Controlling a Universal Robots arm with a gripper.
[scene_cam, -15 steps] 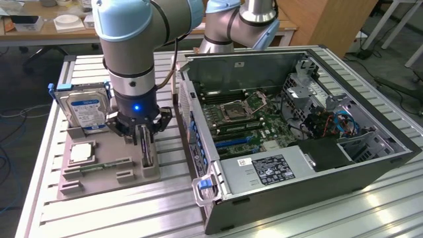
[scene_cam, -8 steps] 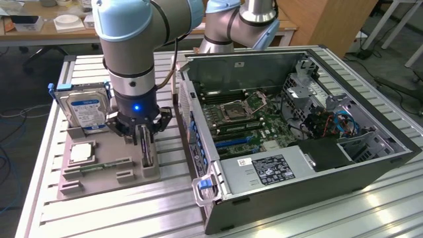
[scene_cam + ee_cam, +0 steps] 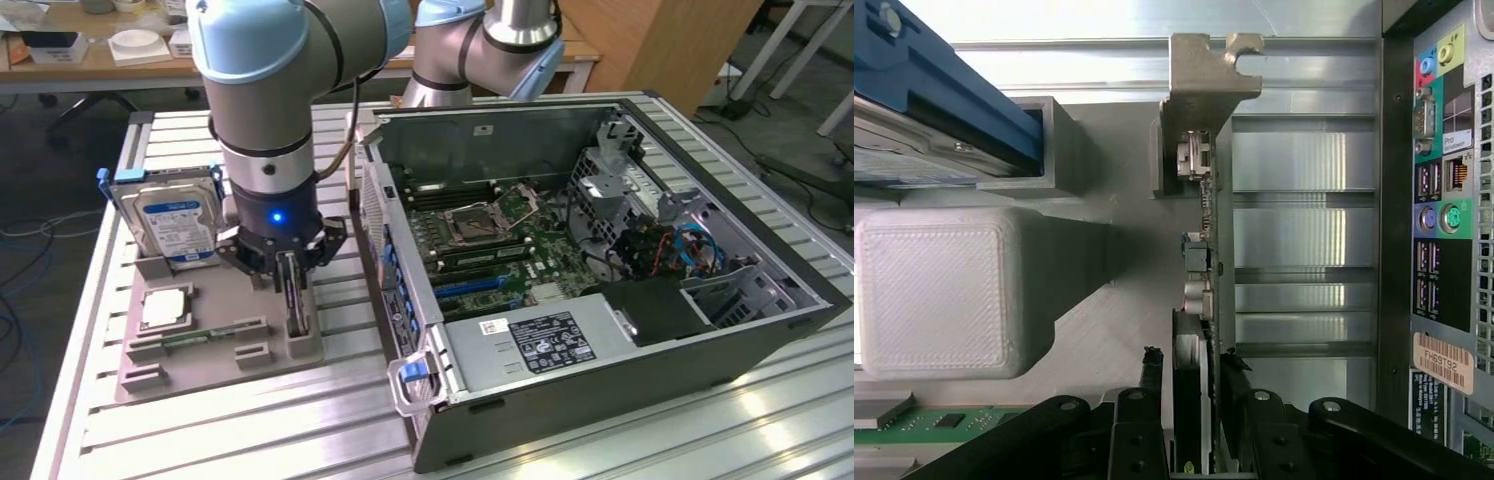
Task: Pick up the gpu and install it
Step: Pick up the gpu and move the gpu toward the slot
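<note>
gripper [image 3: 291,300] [image 3: 1189,365] narrow, not yet clamped, one jaw either side of the gpu [image 3: 1196,300] [image 3: 299,325] | gpu stands on edge in tray [image 3: 214,375], directly under my tool, beside computer case [image 3: 747,330] | its long axis runs along the jaw gap, parallel to the case's rear wall

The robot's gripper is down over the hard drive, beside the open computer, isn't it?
Not quite. The gripper is down over the gpu, not the hard drive. It is beside the open computer, as the exterior view shows.
</note>
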